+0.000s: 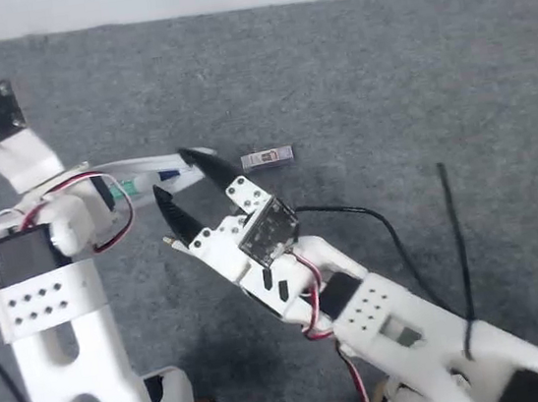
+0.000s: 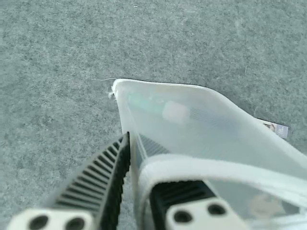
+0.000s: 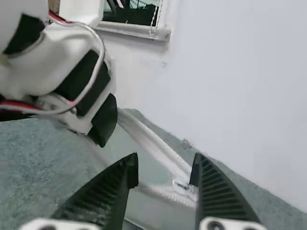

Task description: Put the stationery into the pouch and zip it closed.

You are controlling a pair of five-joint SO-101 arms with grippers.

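Note:
A translucent white pouch (image 1: 151, 174) hangs above the grey carpet with green and white stationery (image 2: 158, 106) showing through its wall. My left gripper (image 2: 136, 143) is shut on one end of the pouch (image 2: 206, 129), its ribbed fingers (image 2: 103, 177) pinching the edge. My right gripper (image 1: 175, 179) hovers open over the other end of the pouch, one black finger on each side. In the right wrist view the zipper pull (image 3: 182, 185) sits between the open fingers (image 3: 112, 189) without touching them. A small wrapped eraser-like piece (image 1: 268, 157) lies on the carpet just beyond the pouch.
Grey carpet (image 1: 412, 83) covers the table up to a white wall at the back. A black cable (image 1: 455, 236) runs along the right arm. The left arm's body (image 1: 46, 280) stands close beside the right gripper.

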